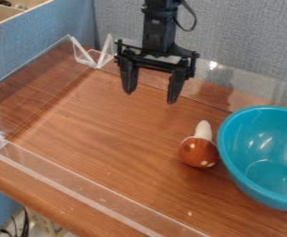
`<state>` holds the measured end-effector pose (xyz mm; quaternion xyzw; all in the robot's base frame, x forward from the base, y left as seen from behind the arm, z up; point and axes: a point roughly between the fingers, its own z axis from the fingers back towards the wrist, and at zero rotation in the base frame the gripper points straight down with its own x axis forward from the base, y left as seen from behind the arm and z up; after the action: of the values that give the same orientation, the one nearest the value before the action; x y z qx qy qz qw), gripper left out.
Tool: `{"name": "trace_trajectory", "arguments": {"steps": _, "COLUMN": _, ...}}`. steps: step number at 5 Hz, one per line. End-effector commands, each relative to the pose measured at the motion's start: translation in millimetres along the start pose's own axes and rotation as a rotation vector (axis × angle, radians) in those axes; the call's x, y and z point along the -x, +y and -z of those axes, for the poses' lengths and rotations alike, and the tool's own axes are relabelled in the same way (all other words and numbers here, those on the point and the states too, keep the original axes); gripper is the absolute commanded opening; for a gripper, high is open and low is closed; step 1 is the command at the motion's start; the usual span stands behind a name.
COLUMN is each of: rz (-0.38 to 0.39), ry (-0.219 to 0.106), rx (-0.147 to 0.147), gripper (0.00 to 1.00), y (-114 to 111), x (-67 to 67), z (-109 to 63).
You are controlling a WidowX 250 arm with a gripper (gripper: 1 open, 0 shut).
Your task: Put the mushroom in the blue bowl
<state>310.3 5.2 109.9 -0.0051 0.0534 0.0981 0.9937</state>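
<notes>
The mushroom lies on its side on the wooden table, reddish-brown cap toward the front, pale stem pointing back. It rests just left of the blue bowl, which sits at the right edge with nothing inside. My gripper hangs pointing down above the table, behind and to the left of the mushroom. Its two black fingers stand wide apart and open, with nothing between them.
Clear acrylic walls rim the wooden table along the front, left and back. A blue partition stands behind, and a wooden box sits at the upper left.
</notes>
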Motion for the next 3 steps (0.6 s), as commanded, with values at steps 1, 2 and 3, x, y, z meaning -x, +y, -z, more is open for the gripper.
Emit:
{"name": "trace_trajectory", "arguments": {"steps": 1, "rz": 0.016, "ry": -0.054, "rx": 0.002, "gripper": 1.0, "y": -2.8, "x": 1.3, "z": -16.1}}
{"name": "trace_trajectory", "arguments": {"steps": 2, "rz": 0.034, "ry": -0.056, "rx": 0.008, "gripper": 1.0, "y": -18.5, "x": 0.0, "z": -4.8}}
{"name": "trace_trajectory", "arguments": {"steps": 3, "rz": 0.073, "ry": -0.056, "rx": 0.012, "gripper": 1.0, "y": -44.2, "x": 0.1, "z": 14.5}}
